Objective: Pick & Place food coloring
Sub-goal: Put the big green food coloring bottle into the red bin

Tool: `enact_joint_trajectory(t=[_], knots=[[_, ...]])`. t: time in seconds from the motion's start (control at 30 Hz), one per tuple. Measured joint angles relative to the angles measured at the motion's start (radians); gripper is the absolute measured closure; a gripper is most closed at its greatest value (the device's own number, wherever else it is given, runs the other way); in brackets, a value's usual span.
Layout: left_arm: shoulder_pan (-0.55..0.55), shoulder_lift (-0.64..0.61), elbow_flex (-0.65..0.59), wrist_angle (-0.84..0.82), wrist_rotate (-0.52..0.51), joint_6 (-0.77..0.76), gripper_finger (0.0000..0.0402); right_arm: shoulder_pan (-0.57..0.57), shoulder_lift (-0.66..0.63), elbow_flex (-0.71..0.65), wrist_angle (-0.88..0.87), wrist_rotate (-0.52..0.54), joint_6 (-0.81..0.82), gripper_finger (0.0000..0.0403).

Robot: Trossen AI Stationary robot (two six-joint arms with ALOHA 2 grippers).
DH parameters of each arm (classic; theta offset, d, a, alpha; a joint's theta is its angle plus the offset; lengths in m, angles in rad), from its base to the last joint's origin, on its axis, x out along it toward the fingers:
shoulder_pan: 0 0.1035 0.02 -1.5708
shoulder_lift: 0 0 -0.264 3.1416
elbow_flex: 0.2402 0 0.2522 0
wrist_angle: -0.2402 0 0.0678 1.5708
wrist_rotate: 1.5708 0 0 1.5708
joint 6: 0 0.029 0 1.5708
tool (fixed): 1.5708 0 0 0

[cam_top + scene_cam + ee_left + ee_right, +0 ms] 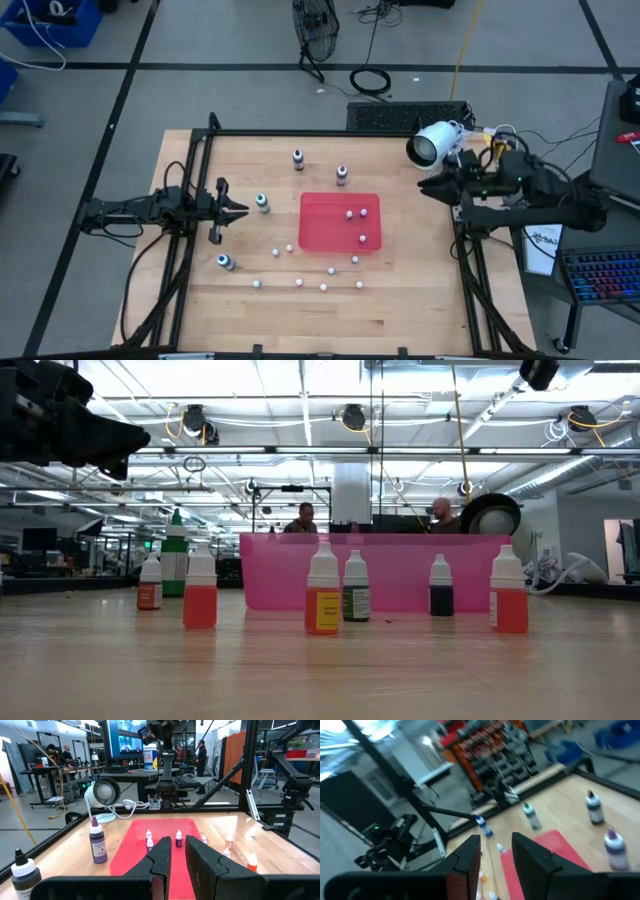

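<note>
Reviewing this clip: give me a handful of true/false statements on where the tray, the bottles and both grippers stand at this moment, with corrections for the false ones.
1. The red tray sits near the middle of the table. True.
2. The left gripper is shut on the green bottle. False: its fingers are open and empty, with the bottle just beyond their tips.
3. The red tray is empty. False: a few small bottles with whitish tops already stand inside it.
4. The right gripper is just inside the table's right edge, holding nothing. True.
5. The blue bottle stands inside the tray. False: it stands on the wood near the table's left side.
</note>
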Motion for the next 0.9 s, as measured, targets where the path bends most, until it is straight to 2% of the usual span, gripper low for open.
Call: enact_joint_trajectory(t=[0.17,0.43,0.67,0.9], knots=[[0.000,0.000,0.000,0.000,0.000,0.000,0.0341,0.003,-0.076,-0.164,0.201,-0.066,-0.098,0.0303],[0.000,0.000,0.000,0.019,0.000,0.023,0.0341,0.003,-0.172,-0.393,0.419,-0.317,-0.326,0.0303],[0.000,0.000,0.000,0.035,0.000,0.026,0.0341,0.001,-0.274,-0.491,0.438,-0.299,-0.366,0.0303],[0.000,0.000,0.000,0.055,0.000,-0.039,0.0341,0.000,-0.371,-0.600,0.440,-0.054,-0.428,0.0303]])
